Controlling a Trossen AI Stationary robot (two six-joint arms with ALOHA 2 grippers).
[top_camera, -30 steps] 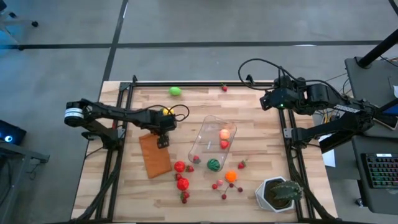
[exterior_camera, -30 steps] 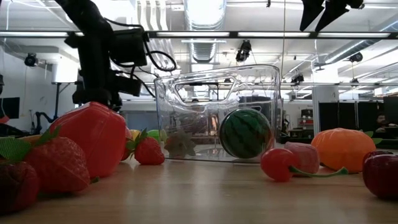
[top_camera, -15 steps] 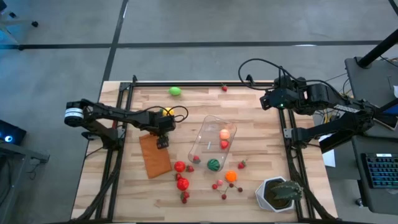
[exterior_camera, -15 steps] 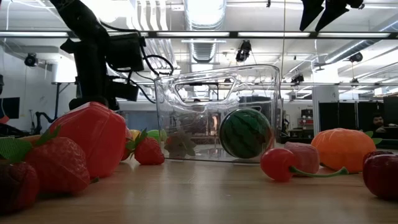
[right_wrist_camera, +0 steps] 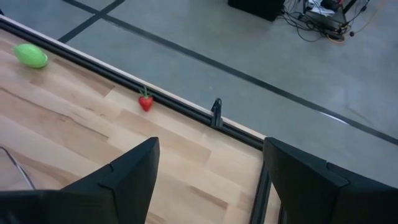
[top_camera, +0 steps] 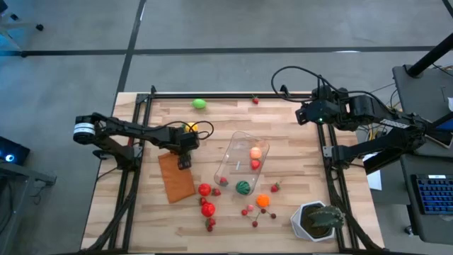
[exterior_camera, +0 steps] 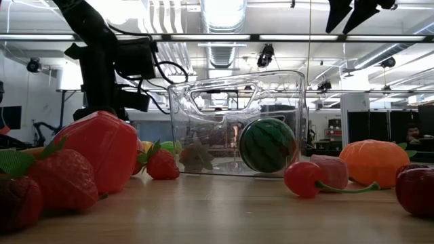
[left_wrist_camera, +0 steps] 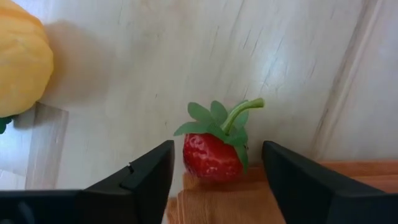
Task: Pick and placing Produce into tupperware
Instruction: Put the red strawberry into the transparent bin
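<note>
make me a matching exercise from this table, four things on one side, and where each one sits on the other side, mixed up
Things:
1. strawberry
2. watermelon
3. green fruit
4. cactus pot

Places:
A. near the table's far edge
B. between the left gripper's open fingers
C. the table's near right corner
D. inside the tupperware, at its near end

Pairs: 1-B, 2-D, 3-A, 4-C

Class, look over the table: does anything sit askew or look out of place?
Yes. The tupperware lies at a slant to the table edges, and the brown mat is tilted too. A strawberry rests at the mat's edge, between the left gripper fingers.
</note>
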